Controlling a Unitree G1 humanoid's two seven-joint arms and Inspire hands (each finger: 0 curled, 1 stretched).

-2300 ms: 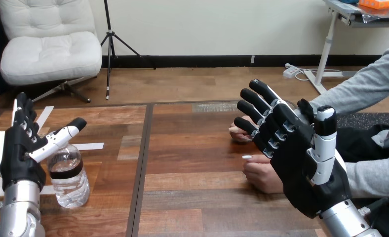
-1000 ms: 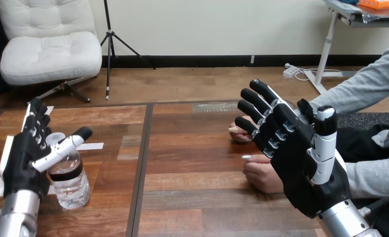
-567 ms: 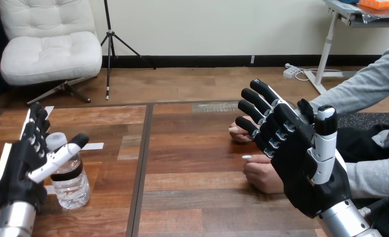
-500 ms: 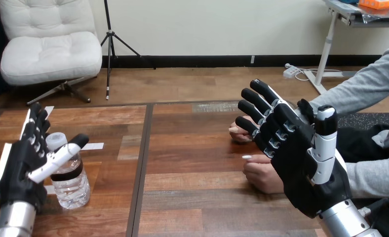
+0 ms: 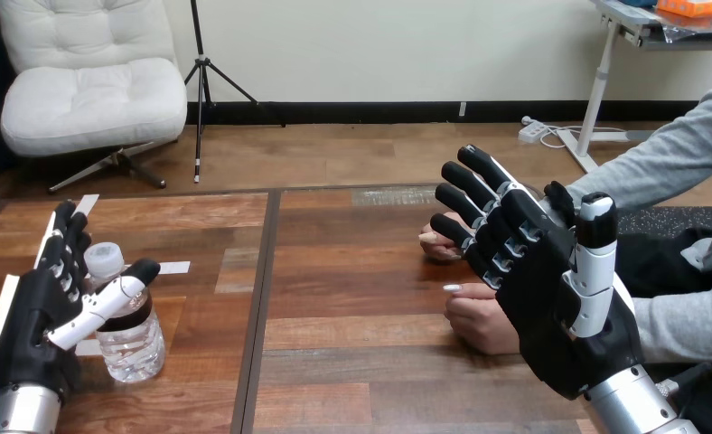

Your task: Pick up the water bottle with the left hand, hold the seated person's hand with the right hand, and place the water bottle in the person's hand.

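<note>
A clear water bottle (image 5: 126, 325) with a dark label band and white cap stands upright on the table at the near left. My left hand (image 5: 41, 316) is open around it: straight fingers along the bottle's left side, thumb across its front, no grip seen. My right hand (image 5: 538, 276) is raised at the right, open, fingers spread and pointing up-left. It hangs in front of the person's two hands: the person's nearer hand (image 5: 479, 316) rests on the table just left of my palm, and the person's farther hand (image 5: 438, 242) shows beyond my fingertips. No contact can be seen.
The wooden table (image 5: 352, 298) has a dark seam running front to back left of centre. White tape strips (image 5: 167, 268) lie near the bottle. The person's grey sleeve (image 5: 669, 163) enters from the right edge.
My left hand has shifted, bringing its thumb across the bottle's front and its fingers beside the cap. The right hand and the person's hands have stayed put.
</note>
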